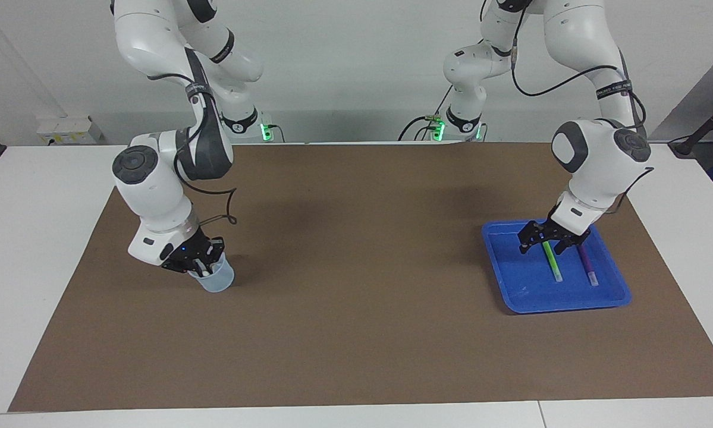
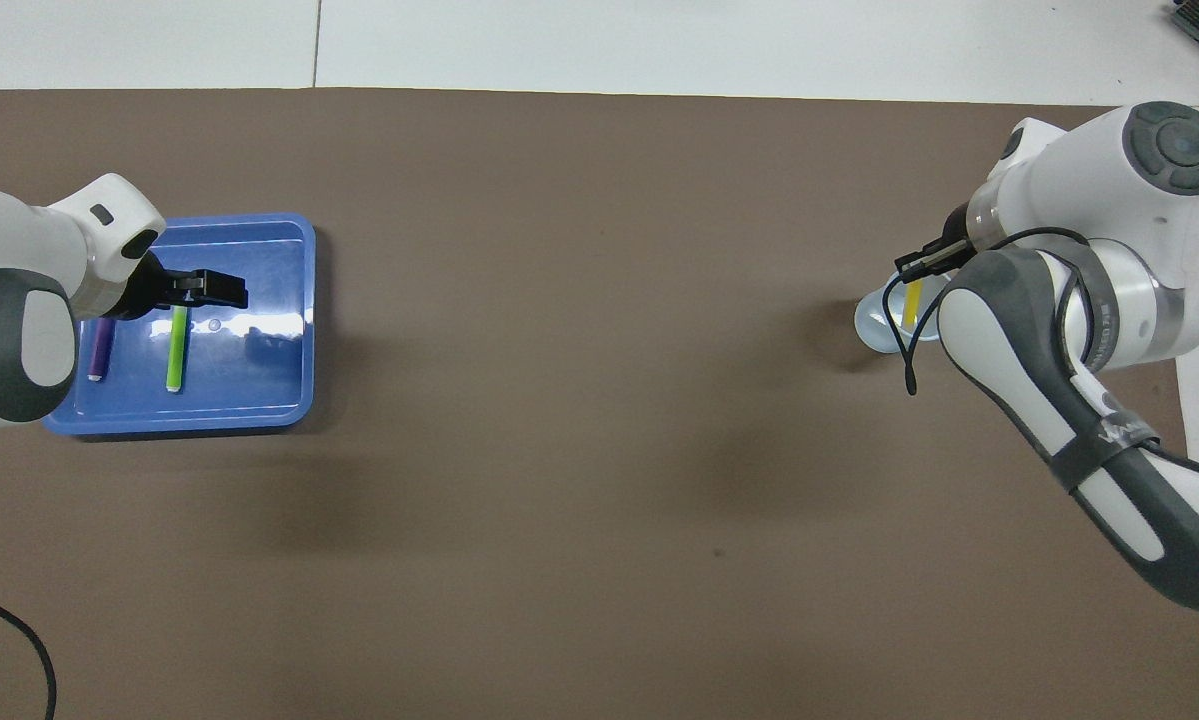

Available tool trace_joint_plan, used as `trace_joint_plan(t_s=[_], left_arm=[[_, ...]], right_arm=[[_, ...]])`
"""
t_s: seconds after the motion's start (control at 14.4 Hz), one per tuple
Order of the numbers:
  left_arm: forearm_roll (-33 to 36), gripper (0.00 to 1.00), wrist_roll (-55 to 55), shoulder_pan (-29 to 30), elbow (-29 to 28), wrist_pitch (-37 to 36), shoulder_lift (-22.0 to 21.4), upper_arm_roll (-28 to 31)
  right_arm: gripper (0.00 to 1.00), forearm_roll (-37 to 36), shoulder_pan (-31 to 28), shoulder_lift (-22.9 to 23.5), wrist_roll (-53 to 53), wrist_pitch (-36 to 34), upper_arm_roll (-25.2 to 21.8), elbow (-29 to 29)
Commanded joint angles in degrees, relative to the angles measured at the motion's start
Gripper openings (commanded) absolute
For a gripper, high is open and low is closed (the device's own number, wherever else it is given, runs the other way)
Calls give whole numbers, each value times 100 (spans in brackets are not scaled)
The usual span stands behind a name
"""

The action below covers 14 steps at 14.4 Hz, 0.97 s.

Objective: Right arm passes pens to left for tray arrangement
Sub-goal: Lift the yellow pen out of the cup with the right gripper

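Overhead view: right gripper (image 1: 202,266) dips into the cup (image 1: 216,279), pinched on the yellow pen (image 2: 914,300); left gripper (image 1: 545,242) hangs wide over the tray (image 1: 511,291), the mat (image 1: 356,333) bare between.

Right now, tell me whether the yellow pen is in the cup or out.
In. The yellow pen stands inside the translucent cup, with the right gripper shut at the cup's mouth.

Three pens are showing in all. Two are lying in the one blue tray (image 1: 511,297): the green pen (image 1: 552,261) and, just beside it, the purple pen (image 1: 587,266). The third, the yellow pen (image 2: 914,300), is standing in the single translucent cup (image 1: 219,280), well apart from the tray. Two robot arms are reaching over the one brown mat (image 1: 356,297), which is carrying the tray.
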Motion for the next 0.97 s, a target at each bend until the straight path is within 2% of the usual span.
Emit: trace_joint_plan(t_s=[0.0, 0.21, 0.55, 0.76, 0.9], left_arm=[[-42, 100, 4, -57, -133, -48, -172, 63], [-42, 100, 22, -57, -133, -21, -172, 63], [-50, 100, 13, -66, -133, -21, -172, 63], [-42, 100, -13, -83, -133, -4, -163, 46], [-50, 100, -57, -205, -142, -4, -163, 46]], right_arm=[[0, -95, -62, -176, 168, -216, 78, 126], [0, -51, -80, -518, 168, -374, 87, 135], [0, 730, -124, -1265, 168, -471, 52, 144], [0, 1213, -107, -1284, 613, -1050, 52, 704], [0, 1433, -10, -1275, 1168, -991, 61, 715]])
